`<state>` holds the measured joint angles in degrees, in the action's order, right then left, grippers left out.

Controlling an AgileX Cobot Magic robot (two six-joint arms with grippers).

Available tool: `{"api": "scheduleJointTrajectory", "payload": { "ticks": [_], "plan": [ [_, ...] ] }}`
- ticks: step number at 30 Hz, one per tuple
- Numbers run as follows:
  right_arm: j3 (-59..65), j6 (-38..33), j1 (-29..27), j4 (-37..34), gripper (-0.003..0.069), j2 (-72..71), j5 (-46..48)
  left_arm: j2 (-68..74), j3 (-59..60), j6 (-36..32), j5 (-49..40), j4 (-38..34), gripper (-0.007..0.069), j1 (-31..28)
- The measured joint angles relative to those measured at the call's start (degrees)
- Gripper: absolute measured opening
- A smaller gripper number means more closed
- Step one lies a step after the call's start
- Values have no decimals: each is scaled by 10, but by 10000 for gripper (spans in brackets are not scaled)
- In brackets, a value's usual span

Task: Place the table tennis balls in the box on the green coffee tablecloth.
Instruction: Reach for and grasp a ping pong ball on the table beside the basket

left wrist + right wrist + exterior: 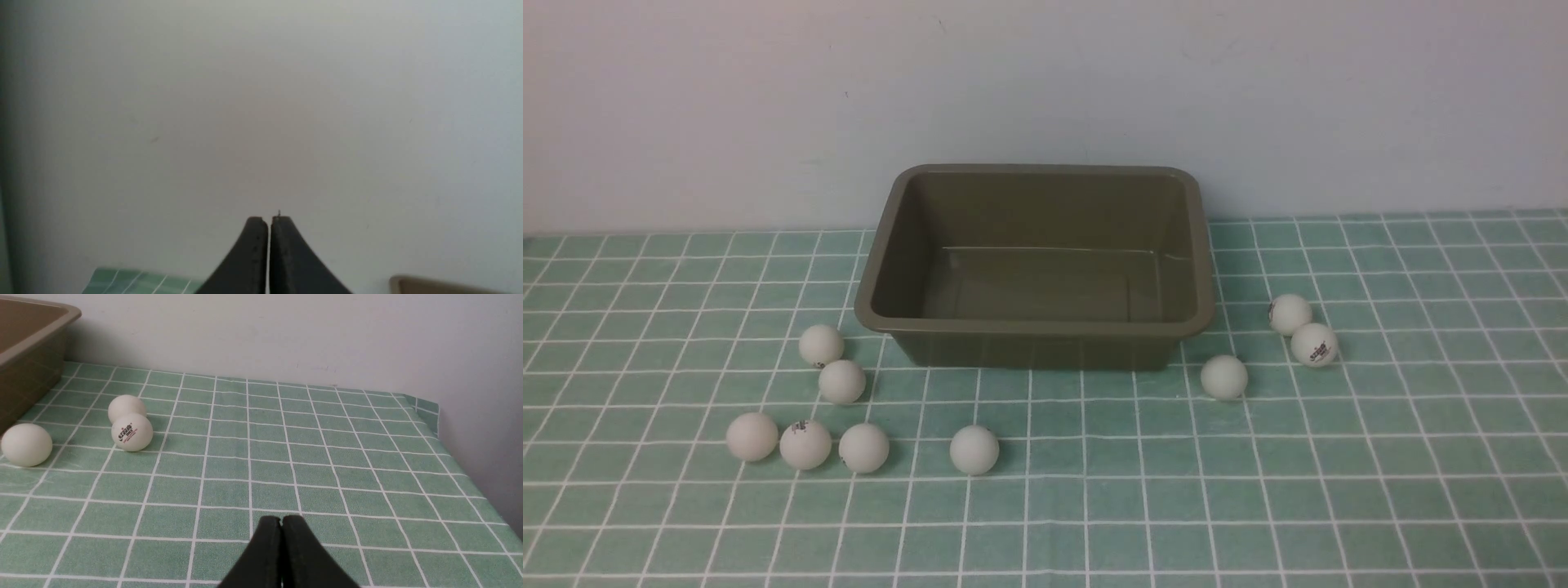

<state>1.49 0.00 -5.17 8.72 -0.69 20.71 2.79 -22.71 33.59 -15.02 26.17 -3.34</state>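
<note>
- the box (1029, 351) stands upright and open side up on the green coffee tablecloth (1258, 490), toward the cloth's far edge and close to the white wall (1045, 82).
- all nine table tennis balls (974, 449) lie out on the cloth around the box, none of them in it.
- six are on the robot's left half: two sit close together just off the box's near left corner, and three form a tight row closer to the robot. one lies alone in front of the box, a little left of its middle.
- three are on the right half: a single ball lies just beside the box's near right corner, and a pair sits further right, touching or nearly so.
- the nearer ball of that pair carries a dark printed logo, and one ball in the left row shows a small dark mark too.
- the right wrist view shows those three right-hand balls, the logo plain to read, with a corner of the box next to them.
- the left gripper (269, 222) has its jaws pressed together with nothing between them. it faces the wall, with a scrap of cloth and a bit of box rim at the edge of its view.
- the right gripper (281, 520) likewise has its jaws pressed together and holds nothing. bare cloth lies beyond its tips, and it is well apart from the three balls.
</note>
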Motion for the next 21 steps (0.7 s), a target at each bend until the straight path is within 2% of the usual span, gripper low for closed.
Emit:
{"api": "scheduleJointTrajectory", "payload": {
  "ticks": [3, 7, 8, 9, 13, 15, 18, 21],
  "plan": [
    [0, 0, 0, 0, -17, 0, 0, 43, -14, -31, -60, -15, -4, 0],
    [0, 0, 0, 0, -17, 0, 0, 104, -20, -106, -150, -79, -4, 0],
    [0, 0, 0, 0, -17, 0, 0, 137, -20, -168, -186, -134, -4, 0],
    [0, 0, 0, 0, -17, 0, 0, 151, -20, -199, -198, -169, -4, 0],
    [0, 0, 0, 0, -17, 0, 0, 221, -35, -395, -228, -319, -4, 0],
    [0, 0, 0, 0, -17, 0, 0, 258, -58, -472, -238, -381, -4, 0],
    [0, 0, 0, 0, -17, 0, 0, 323, -113, -521, -266, -443, -4, 0],
    [0, 0, 0, 0, -17, 0, 0, 394, -173, -530, -295, -456, -1, 0]
  ]
}}
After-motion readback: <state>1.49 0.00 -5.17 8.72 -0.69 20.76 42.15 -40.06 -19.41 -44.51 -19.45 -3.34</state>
